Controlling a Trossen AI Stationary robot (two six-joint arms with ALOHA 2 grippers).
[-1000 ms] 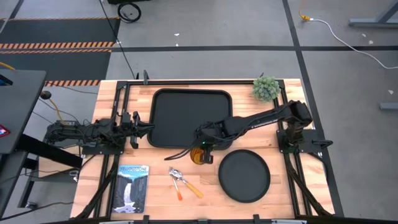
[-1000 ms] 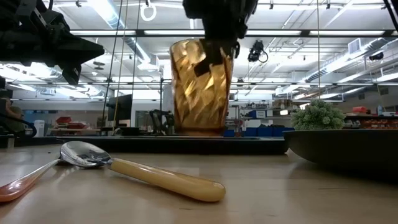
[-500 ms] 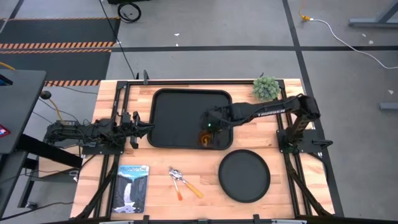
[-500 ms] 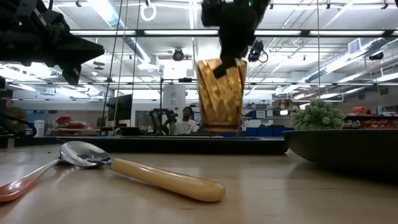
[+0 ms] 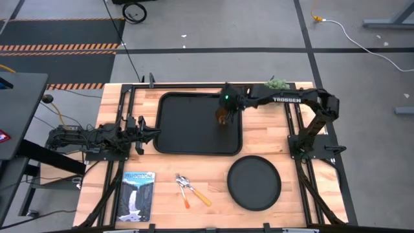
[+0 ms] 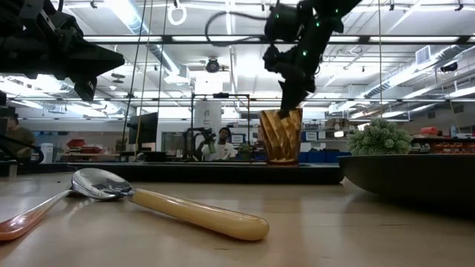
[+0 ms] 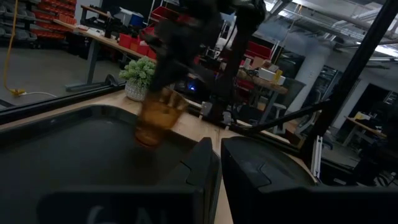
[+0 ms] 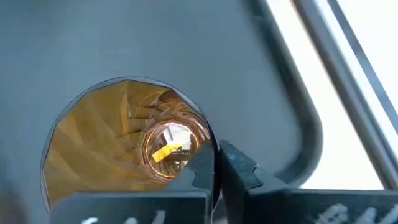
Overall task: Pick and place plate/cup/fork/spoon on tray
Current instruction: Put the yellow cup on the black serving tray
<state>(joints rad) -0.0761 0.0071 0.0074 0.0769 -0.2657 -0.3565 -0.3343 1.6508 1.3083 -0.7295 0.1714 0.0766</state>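
The amber ribbed cup stands upright over the black tray, near its far right corner. It also shows in the low view and in the left wrist view. My right gripper is above the cup and shut on its rim. Whether the cup's base touches the tray, I cannot tell. The round black plate lies on the table near the tray's right front corner. The spoon and the fork lie side by side near the front edge. My left gripper waits slightly open at the tray's left edge. My right gripper pinches the cup's rim with one finger inside the cup and the other outside. The fingers come from above, pointing down. The cup hangs upright below them, low over the tray.
A book with a waterfall cover lies at the front left. A small green plant stands at the far right corner, close to my right arm. The tray's left and middle parts are bare.
My right gripper has carried the cup from the table between tray and plate toward the far edge, over the tray's near rim, to the tray's far right corner. The cup has stayed upright and the gripper has stayed shut on it.
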